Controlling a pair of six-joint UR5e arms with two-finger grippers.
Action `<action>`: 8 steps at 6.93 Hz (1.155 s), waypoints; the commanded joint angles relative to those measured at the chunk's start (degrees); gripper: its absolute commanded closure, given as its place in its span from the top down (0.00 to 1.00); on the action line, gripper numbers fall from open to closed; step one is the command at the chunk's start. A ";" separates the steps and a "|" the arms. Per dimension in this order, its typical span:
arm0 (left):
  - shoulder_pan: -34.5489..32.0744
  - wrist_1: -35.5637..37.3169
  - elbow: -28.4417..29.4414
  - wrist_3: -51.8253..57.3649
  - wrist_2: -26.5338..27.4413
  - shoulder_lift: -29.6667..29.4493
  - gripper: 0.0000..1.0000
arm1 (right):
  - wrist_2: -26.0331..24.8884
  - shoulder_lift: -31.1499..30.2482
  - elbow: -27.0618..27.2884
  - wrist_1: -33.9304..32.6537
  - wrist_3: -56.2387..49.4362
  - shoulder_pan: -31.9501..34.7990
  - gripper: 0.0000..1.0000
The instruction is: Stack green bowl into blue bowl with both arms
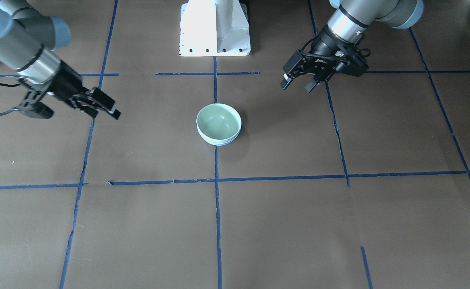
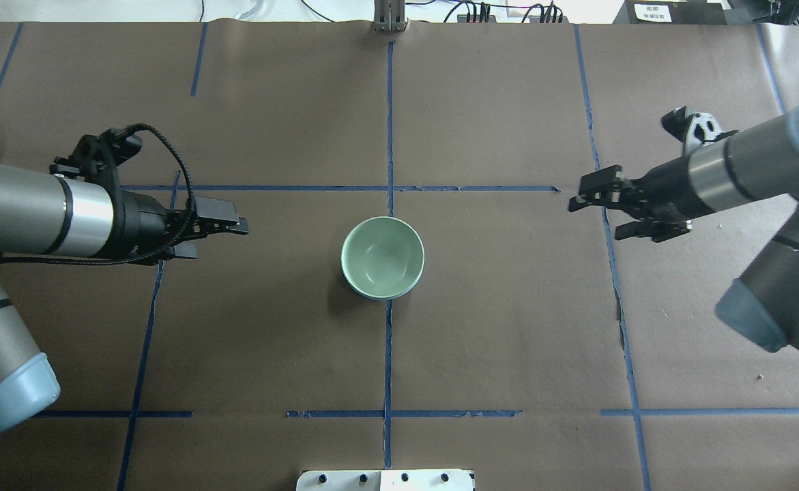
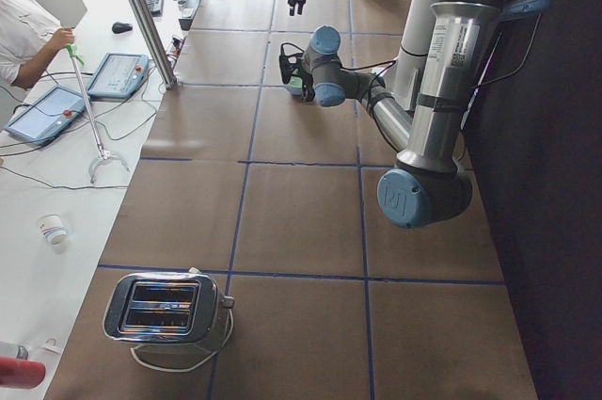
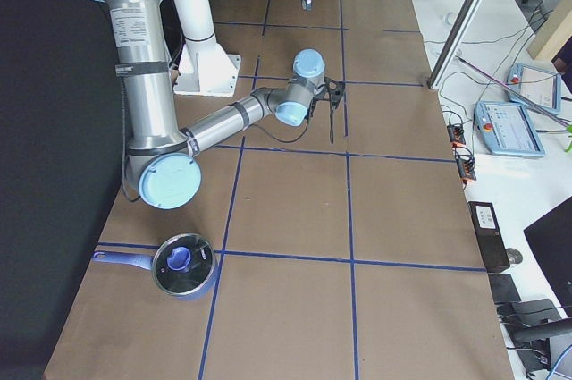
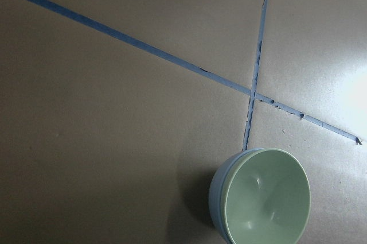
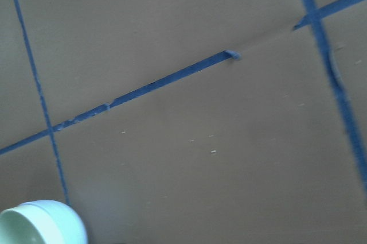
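The green bowl [image 1: 218,121] sits nested inside the blue bowl [image 1: 218,141] at the middle of the table, upright. Only the blue bowl's rim and outer wall show around it. Both show in the overhead view, the green bowl [image 2: 382,256] and the blue bowl [image 2: 380,296], and in the left wrist view, the green bowl [image 5: 266,198] and the blue bowl [image 5: 216,195]. My left gripper [image 1: 297,87] [image 2: 220,240] is open and empty, hovering well off to one side of the bowls. My right gripper [image 1: 106,115] [image 2: 595,219] is open and empty on the opposite side.
The white base pedestal [image 1: 214,28] stands at the robot's edge of the table. A toaster [image 3: 169,311] stands at the table's left end. A lidded pot [image 4: 183,264] stands at the right end. Blue tape lines cross the brown table cover.
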 commanded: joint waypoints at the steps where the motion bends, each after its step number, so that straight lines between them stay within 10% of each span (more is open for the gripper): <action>1: -11.66 0.07 0.14 15.88 -11.84 8.36 1.00 | 5.11 -10.76 -2.62 -0.74 -27.13 12.52 1.00; 5: -40.93 1.64 18.27 70.40 -26.12 14.39 1.00 | 4.42 -12.82 -16.96 -14.19 -79.66 33.00 1.00; 8: -53.37 29.61 19.40 104.18 -19.48 12.12 1.00 | 2.83 -9.41 -15.14 -37.17 -100.81 41.04 1.00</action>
